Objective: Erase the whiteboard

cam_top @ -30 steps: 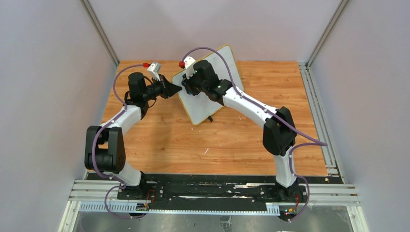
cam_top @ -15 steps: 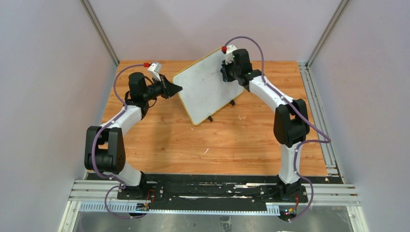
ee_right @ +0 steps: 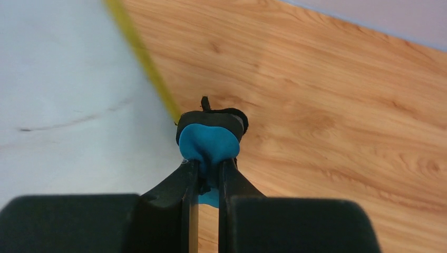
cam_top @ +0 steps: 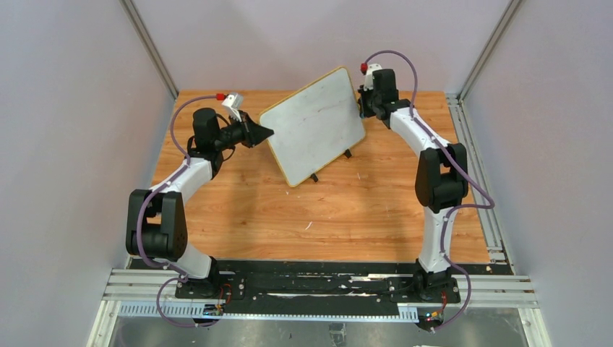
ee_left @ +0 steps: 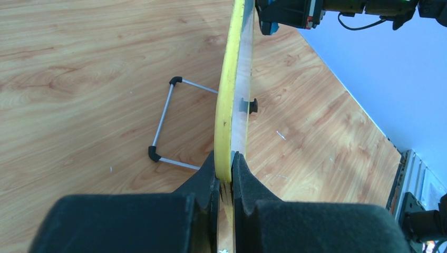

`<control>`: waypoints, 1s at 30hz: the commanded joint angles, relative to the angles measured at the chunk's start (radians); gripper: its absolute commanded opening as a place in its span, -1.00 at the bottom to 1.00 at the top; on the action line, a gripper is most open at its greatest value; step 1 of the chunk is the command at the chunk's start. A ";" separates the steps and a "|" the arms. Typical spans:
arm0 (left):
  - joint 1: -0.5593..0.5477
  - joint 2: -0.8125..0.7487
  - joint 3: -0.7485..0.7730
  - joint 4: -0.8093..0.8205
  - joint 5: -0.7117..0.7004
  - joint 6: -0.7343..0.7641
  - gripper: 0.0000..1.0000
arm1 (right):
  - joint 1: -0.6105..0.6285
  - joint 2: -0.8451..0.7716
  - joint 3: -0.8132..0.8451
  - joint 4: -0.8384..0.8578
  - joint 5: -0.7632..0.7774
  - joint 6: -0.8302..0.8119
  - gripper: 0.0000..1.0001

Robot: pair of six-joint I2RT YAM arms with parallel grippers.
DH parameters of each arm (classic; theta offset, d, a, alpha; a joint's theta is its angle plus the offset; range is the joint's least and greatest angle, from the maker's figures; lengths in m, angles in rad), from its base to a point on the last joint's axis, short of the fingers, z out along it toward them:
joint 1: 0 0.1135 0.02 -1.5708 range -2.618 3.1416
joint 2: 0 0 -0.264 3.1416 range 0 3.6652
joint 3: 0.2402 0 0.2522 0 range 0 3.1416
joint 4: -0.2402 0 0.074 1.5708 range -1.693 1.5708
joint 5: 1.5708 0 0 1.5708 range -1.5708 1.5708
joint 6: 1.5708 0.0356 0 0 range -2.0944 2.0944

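The whiteboard (cam_top: 314,123) stands tilted on its two black feet at the back middle of the table, its white face looking blank from above. My left gripper (cam_top: 266,133) is shut on the board's left edge; the left wrist view shows the yellow rim (ee_left: 225,110) clamped between the pads. My right gripper (cam_top: 361,108) is at the board's right side, about midway down, just off its edge, shut on a blue eraser with a black pad (ee_right: 210,138). The right wrist view shows the white face (ee_right: 68,100) with a faint grey smear and the yellow rim beside the eraser.
The wooden table (cam_top: 289,210) is bounded by grey walls at left, back and right. A metal wire stand (ee_left: 164,124) props the board from behind. An aluminium rail (cam_top: 477,166) runs along the right edge of the table.
My right gripper has swept with the eraser from the board's upper left, across its face, to just past the middle of the right edge. The left gripper has kept hold of the board.
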State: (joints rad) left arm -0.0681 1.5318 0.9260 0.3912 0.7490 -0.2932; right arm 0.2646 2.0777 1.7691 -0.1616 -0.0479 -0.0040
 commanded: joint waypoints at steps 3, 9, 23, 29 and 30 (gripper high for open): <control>-0.004 0.022 -0.016 -0.117 -0.063 0.240 -1.00 | -0.062 -0.126 -0.081 -0.164 0.136 0.058 -0.99; -0.004 0.039 -0.011 -0.117 -0.061 0.234 -1.00 | -0.112 -0.243 -0.189 -0.333 0.183 0.119 -0.99; -0.004 0.049 -0.009 -0.117 -0.069 0.238 -1.00 | -0.134 -0.444 -0.645 -0.415 0.020 0.211 -0.99; -0.004 0.056 -0.010 -0.117 -0.069 0.237 -1.00 | -0.135 -0.519 -0.692 -0.452 0.027 0.212 -0.89; -0.004 0.054 -0.012 -0.117 -0.068 0.237 -1.00 | -0.134 -0.524 -0.689 -0.462 0.028 0.210 -0.79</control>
State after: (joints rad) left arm -0.0696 1.5345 0.9367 0.3820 0.7544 -0.2779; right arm 0.1387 1.6032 1.0737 -0.5961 -0.0044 0.1902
